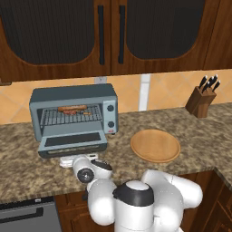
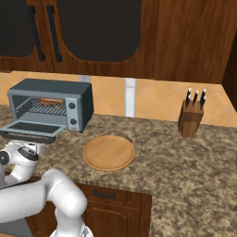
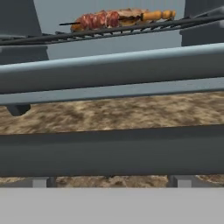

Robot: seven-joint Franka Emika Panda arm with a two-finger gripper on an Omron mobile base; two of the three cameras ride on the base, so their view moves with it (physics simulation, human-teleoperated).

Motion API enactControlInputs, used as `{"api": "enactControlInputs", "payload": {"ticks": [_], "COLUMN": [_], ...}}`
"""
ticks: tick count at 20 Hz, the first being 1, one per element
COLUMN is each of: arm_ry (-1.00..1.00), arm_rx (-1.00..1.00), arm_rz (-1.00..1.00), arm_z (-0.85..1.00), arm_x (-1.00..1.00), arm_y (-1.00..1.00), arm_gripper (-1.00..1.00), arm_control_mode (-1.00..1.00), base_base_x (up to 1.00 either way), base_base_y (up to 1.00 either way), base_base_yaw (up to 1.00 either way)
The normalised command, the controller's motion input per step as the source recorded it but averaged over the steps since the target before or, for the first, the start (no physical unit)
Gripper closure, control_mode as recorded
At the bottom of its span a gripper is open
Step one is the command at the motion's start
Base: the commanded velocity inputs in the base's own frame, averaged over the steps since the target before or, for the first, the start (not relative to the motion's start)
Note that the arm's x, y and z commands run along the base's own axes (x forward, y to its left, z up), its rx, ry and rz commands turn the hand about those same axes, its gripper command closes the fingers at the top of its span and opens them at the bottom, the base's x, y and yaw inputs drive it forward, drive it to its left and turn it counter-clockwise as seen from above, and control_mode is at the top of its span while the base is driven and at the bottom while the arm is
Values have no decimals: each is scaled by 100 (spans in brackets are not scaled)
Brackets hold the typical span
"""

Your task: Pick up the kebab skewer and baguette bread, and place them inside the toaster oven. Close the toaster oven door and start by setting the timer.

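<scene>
Skewer (image 3: 98,19) on rack, above open door

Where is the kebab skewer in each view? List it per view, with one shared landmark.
Left base view: kebab skewer on the rack inside the toaster oven, upper left.
Right base view: skewer on the rack, far upper left.
Hand view: skewer at the top, lying on the rack.
Shared landmark: the wire rack it lies on.

Kebab skewer (image 3: 98,19) and baguette bread (image 3: 148,15) on the wire rack (image 3: 109,31), beyond the door's bar handle (image 3: 112,70).
</scene>
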Motion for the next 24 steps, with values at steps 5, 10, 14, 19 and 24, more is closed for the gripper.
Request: {"api": "enactControlInputs", "payload": {"ticks": [5,10,14,19,24], "arm_ry": [-4,-2,-1,0,0], "arm_rx": [0,0,0,0,0], "arm_rz": [-1,0,-1,0,0], "arm_z": [73,92,90,48,23], "arm_x": [30,11,19,41,55], "arm_y": [4,8,14,10,2], "arm_gripper": [-100,-100,-100,-100,-100], "arm_control_mode": [-100,-100,-100,-100,-100], "base_base_x": [0,0,0,0,0], "base_base_y": [0,0,0,0,0], "base_base_yaw": [0,0,0,0,0]}}
